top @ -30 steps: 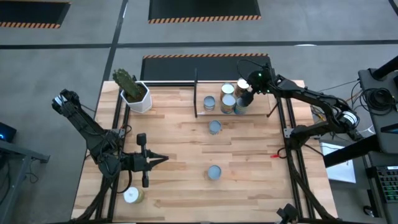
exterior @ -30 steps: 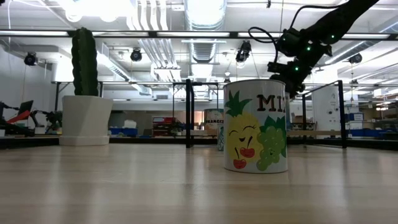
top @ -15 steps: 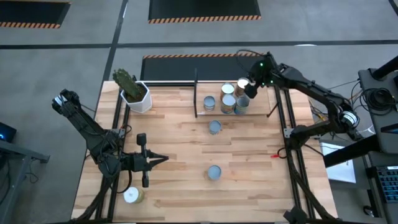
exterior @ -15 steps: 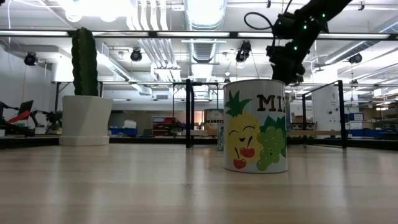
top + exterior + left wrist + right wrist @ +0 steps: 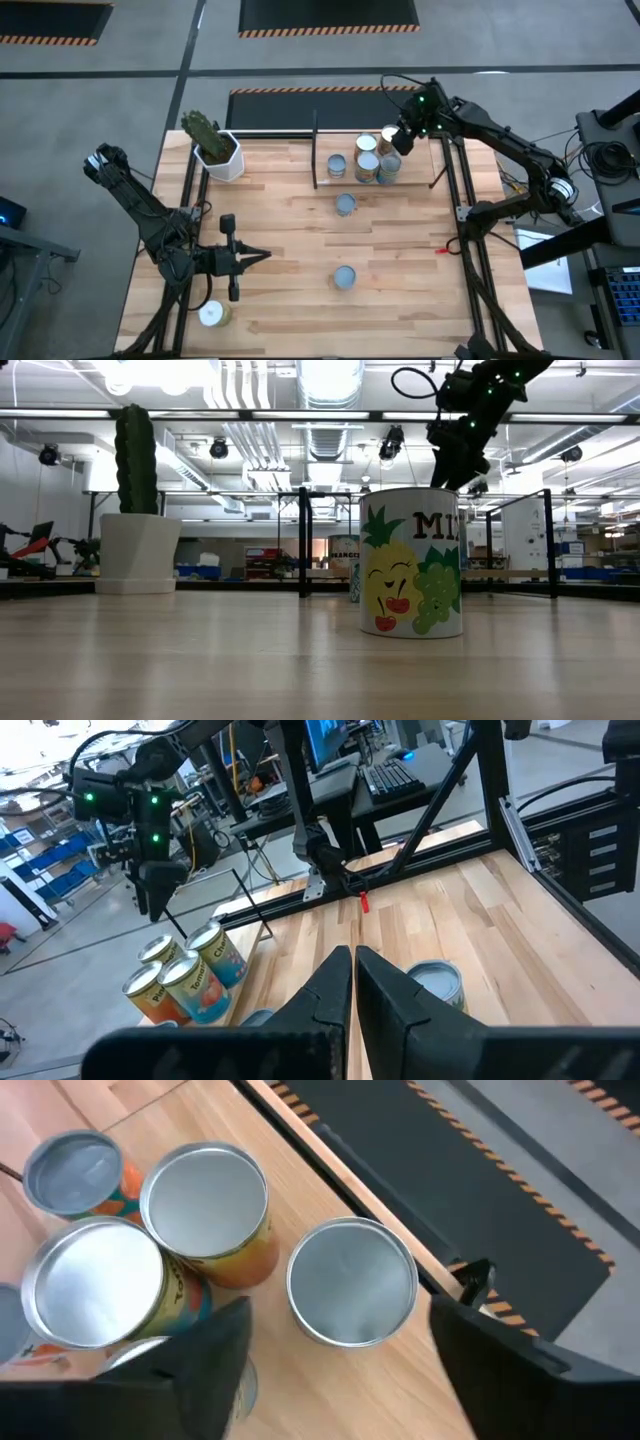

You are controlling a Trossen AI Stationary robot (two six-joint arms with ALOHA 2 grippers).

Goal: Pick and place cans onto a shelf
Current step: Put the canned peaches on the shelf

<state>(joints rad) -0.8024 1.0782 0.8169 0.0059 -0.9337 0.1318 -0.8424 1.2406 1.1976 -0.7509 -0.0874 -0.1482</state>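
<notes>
Desk (image 5: 300, 250) carries shelf (image 5: 340, 178) at its far edge, cans (image 5: 367, 160) clustered on it. Three more cans sit on the bare desk. Right claw (image 5: 392, 140) hovers above the rearmost can (image 5: 352, 1283), fingers spread, holding nothing. Left claw (image 5: 262, 256) closed, empty, near front-left.

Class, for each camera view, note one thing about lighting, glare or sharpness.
High view: even light, faint shadows. Low view: ceiling lights blow out white above the fruit-label can. Right wrist view: can tops gleam softly. Left wrist view: near fingers look soft.
</notes>
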